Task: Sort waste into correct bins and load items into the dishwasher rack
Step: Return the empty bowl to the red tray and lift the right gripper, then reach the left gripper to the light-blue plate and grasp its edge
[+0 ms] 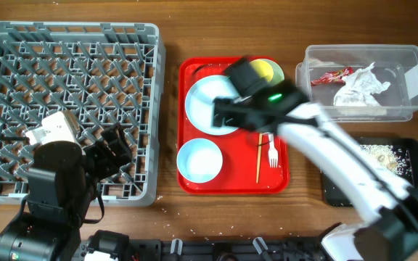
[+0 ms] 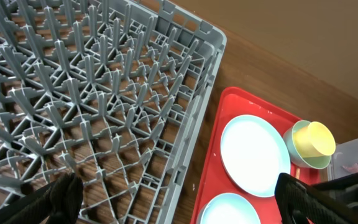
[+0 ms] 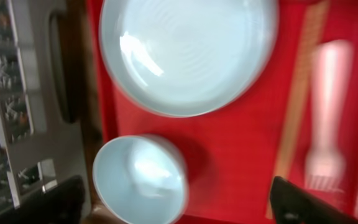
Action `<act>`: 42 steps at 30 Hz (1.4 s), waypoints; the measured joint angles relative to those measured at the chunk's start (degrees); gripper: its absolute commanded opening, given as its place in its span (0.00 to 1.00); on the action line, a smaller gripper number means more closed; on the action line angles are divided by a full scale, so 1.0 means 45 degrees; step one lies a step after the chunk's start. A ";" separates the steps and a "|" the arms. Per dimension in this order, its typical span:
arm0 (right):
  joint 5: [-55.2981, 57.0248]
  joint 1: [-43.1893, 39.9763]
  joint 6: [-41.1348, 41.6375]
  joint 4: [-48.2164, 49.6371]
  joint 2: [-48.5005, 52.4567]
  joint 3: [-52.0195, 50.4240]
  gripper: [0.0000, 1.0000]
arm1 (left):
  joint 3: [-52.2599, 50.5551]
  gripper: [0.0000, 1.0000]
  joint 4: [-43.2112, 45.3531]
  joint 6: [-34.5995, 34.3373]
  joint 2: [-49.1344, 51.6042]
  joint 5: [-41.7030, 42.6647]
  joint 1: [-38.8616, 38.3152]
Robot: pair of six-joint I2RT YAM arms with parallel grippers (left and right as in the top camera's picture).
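Where its arm [image 1: 332, 145] overhangs the plate [image 1: 202, 101], the right fingers [image 3: 48, 202] gape empty. Left fingers [image 2: 61, 199] likewise, over the rack [image 1: 71, 43].

We take the red tray [image 1: 234, 172] as our landmark. On it lie a pale blue plate [image 1: 203, 98], a whitish bowl [image 1: 199, 161], a fork [image 1: 273, 152] and chopsticks [image 1: 258, 161]. A yellow cup [image 1: 266, 71] sits in a green bowl [image 1: 279, 70] at its upper right corner. The grey rack [image 1: 71, 43] stands to its left. To its right are a clear tub [image 1: 361, 49] with a wrapper [image 1: 332, 76] and a napkin [image 1: 361, 88], and a black tray [image 1: 411, 165] with rice scraps [image 1: 379, 154].
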 measured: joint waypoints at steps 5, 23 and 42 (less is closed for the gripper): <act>0.0087 -0.4522 -0.1035 -0.1559 -0.1107 0.1205 1.00 | 0.0000 1.00 0.0000 0.0000 0.0000 0.0000 0.0000; 0.0019 -0.7737 -0.1321 -0.1763 -0.1501 0.1243 1.00 | -0.0733 1.00 0.0651 -0.0194 0.0457 0.6781 0.0039; 0.0010 -0.7737 -0.1326 -0.1758 -0.1501 0.1243 1.00 | -0.1991 0.82 0.4823 -0.2929 0.9972 0.3109 -0.8189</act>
